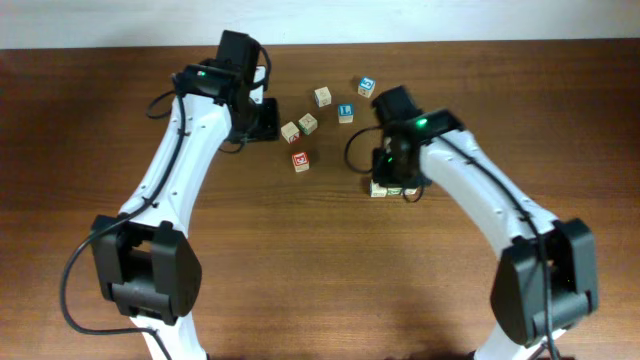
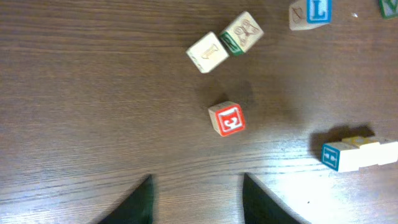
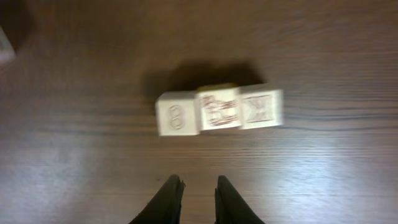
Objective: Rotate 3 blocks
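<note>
The 3 blocks lie side by side in a row (image 3: 218,109), pale faces up, just ahead of my right gripper (image 3: 199,185). Its fingers stand a narrow gap apart with nothing between them. From overhead the row (image 1: 381,189) peeks out under the right wrist, and the right gripper (image 1: 392,176) hovers over it. In the left wrist view the same row (image 2: 360,152) sits at the right edge with a blue end face. My left gripper (image 2: 196,190) is open and empty above bare wood, short of the red-faced cube (image 2: 227,119). Overhead, the left gripper (image 1: 270,122) is at the upper left.
A red-faced cube (image 1: 300,160) lies mid-table. Two pale cubes (image 1: 290,131) (image 1: 308,122) touch beside the left gripper. Farther back are a pale cube (image 1: 322,96), a blue "L" cube (image 1: 345,112) and a blue-topped cube (image 1: 367,86).
</note>
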